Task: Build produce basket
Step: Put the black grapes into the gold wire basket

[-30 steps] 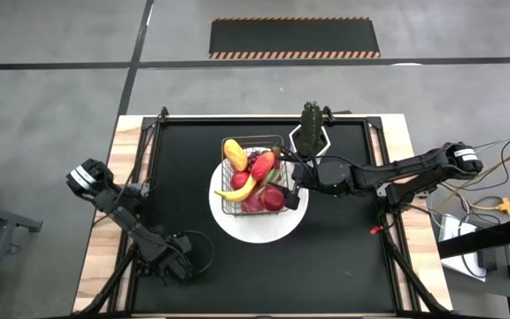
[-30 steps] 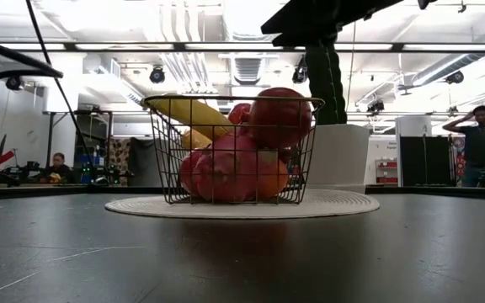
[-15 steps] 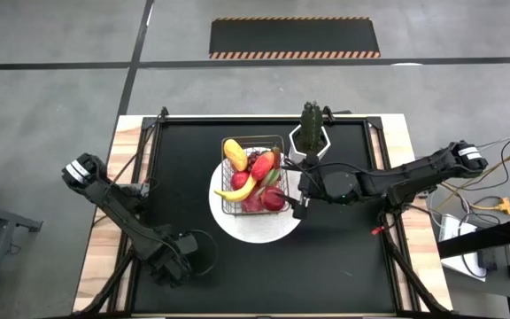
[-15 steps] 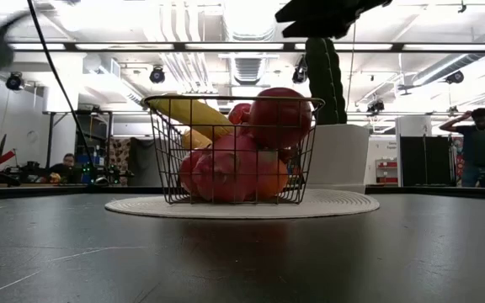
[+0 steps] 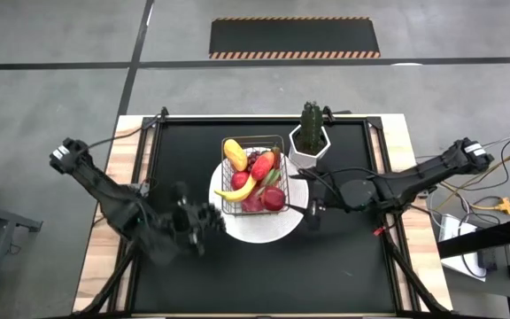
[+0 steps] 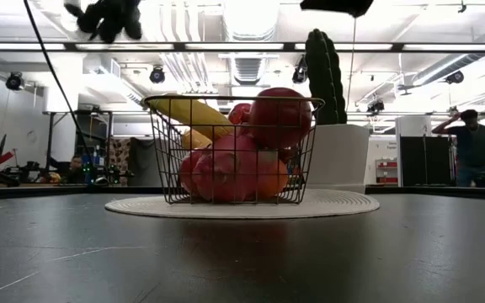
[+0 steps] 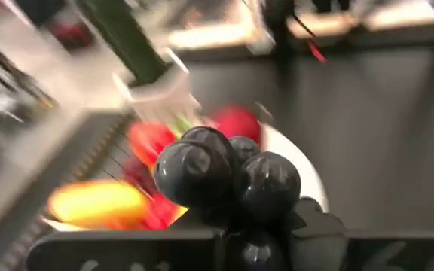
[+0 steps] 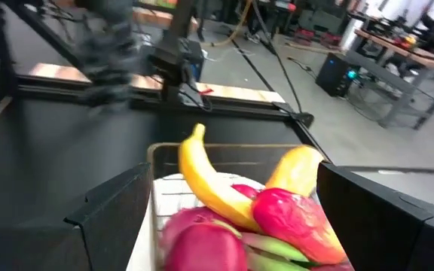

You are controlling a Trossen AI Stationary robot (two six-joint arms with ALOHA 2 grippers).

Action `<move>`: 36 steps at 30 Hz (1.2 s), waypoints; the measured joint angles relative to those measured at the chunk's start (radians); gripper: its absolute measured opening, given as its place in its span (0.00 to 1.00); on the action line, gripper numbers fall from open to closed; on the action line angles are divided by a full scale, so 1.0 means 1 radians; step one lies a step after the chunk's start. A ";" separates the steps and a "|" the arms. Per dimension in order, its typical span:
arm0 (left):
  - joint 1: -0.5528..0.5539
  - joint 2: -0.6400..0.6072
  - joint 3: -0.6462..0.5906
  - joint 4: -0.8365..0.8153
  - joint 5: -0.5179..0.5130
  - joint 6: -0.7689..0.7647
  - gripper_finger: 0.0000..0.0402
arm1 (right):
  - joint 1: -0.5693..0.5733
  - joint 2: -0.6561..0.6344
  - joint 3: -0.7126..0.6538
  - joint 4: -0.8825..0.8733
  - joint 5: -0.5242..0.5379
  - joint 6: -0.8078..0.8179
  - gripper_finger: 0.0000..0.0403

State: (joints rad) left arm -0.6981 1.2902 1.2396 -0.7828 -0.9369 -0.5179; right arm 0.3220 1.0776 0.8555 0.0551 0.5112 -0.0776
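The left gripper [image 7: 239, 218] is pinching a bunch of dark grapes [image 7: 224, 169] between its jaws; in the high view it is hanging above the worktop [image 5: 343, 266], just beside the near-left edge of the round white plate [image 5: 259, 230]. The right gripper [image 5: 312, 213] is holding its jaws spread wide with nothing between them, hovering just off the plate's right edge, its fingers [image 8: 119, 207] framing the basket in its own wrist view.

The basket [image 5: 255, 175] is sitting upright on the plate near the middle of the worktop. Inside it are lying a yellow banana [image 5: 237, 189], a mango [image 5: 235, 154], red apples [image 5: 274, 198] and a green piece [image 8: 277, 248]; other produce beneath is packed too closely to separate. In the low view the fruit is rising above the wire rim.

A green cactus in a white pot [image 5: 309, 135] is standing just beyond the plate, toward the far right. A person [image 6: 470, 147] is standing in the room behind.
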 joint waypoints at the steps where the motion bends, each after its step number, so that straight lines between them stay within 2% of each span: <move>1: 0.020 -0.019 -0.002 0.038 -0.031 0.060 0.03 | 0.008 -0.005 0.000 0.001 -0.001 0.000 0.89; 4: 0.107 -0.063 -0.015 0.161 -0.092 0.199 0.03 | 0.030 -0.016 0.000 0.001 -0.002 0.000 0.89; 9: 0.289 -0.085 -0.063 0.360 -0.080 0.363 0.03 | 0.049 -0.015 0.000 0.001 0.016 0.008 0.89; 17: 0.533 -0.026 -0.184 0.530 0.164 0.389 0.03 | 0.049 -0.015 -0.001 -0.042 0.020 0.037 0.89; 22: 0.588 0.042 -0.235 0.573 0.180 0.366 0.03 | 0.049 -0.015 -0.005 -0.065 0.020 0.044 0.89; 25: 0.598 0.088 -0.233 0.572 0.180 0.347 0.08 | 0.049 -0.015 -0.008 -0.066 0.020 0.044 0.89; 31: 0.599 0.140 -0.226 0.572 0.224 0.341 0.21 | 0.049 -0.015 -0.013 -0.067 0.021 0.041 0.89; 36: 0.598 0.133 -0.226 0.562 0.279 0.341 0.34 | 0.049 -0.014 -0.024 -0.067 0.041 0.043 0.89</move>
State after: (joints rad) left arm -0.0998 1.4230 1.0134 -0.2210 -0.6577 -0.1768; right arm 0.3706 1.0634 0.8310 -0.0114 0.5526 -0.0341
